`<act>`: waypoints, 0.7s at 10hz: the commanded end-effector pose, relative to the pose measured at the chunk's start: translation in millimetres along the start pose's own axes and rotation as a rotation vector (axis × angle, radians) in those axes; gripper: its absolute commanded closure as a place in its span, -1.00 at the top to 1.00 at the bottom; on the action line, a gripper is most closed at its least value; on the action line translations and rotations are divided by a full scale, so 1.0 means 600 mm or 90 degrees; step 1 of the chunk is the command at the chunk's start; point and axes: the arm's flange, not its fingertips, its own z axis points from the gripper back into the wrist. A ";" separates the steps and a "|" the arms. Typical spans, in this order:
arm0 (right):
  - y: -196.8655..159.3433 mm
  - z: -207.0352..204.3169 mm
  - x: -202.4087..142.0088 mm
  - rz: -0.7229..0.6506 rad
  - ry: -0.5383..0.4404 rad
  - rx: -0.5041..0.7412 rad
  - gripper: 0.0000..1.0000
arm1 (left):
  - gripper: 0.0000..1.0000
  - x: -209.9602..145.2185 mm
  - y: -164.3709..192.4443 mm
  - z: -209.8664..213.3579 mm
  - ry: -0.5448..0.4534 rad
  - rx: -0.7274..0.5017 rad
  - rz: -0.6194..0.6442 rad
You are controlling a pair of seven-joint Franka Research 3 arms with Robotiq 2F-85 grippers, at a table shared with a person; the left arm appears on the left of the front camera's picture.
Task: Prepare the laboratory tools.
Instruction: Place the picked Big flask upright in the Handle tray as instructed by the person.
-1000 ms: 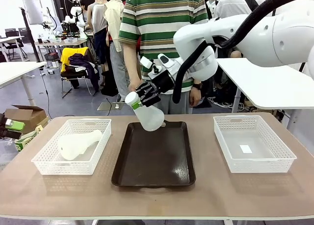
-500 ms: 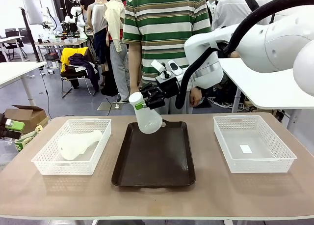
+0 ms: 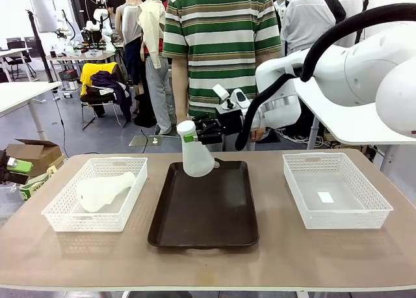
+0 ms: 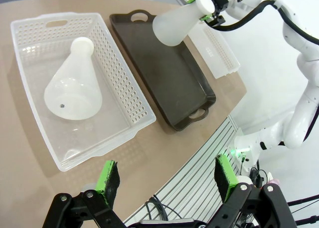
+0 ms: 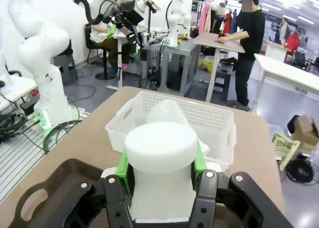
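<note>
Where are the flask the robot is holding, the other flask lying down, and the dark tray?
held flask (image 3: 197,161): front view, on its wide body.
lying flask (image 3: 103,190): front view, on its side wall.
dark tray (image 3: 205,210): front view, on its bare floor.

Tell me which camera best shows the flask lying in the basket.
The left wrist view: the lying flask shows whole, neck to base, from above in its basket. The front view catches it side-on, partly behind the basket wall. In the right wrist view a rounded part peeks over the gripped flask.
</note>
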 end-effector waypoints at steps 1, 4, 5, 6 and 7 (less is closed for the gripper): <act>-0.006 0.011 -0.021 -0.001 -0.028 -0.012 -1.00 | 1.00 0.001 0.004 0.001 -0.013 -0.012 -0.013; -0.012 0.044 -0.084 0.004 -0.071 -0.022 -1.00 | 1.00 0.001 0.004 0.001 -0.013 -0.012 -0.013; -0.011 0.048 -0.097 0.011 -0.079 -0.023 -1.00 | 1.00 0.001 0.004 0.001 -0.013 -0.012 -0.013; -0.012 0.049 -0.106 0.015 -0.089 -0.023 -1.00 | 1.00 0.001 0.004 0.001 -0.013 -0.012 -0.013; -0.014 0.049 -0.113 0.016 -0.095 -0.023 -1.00 | 1.00 0.001 0.004 0.001 -0.013 -0.012 -0.013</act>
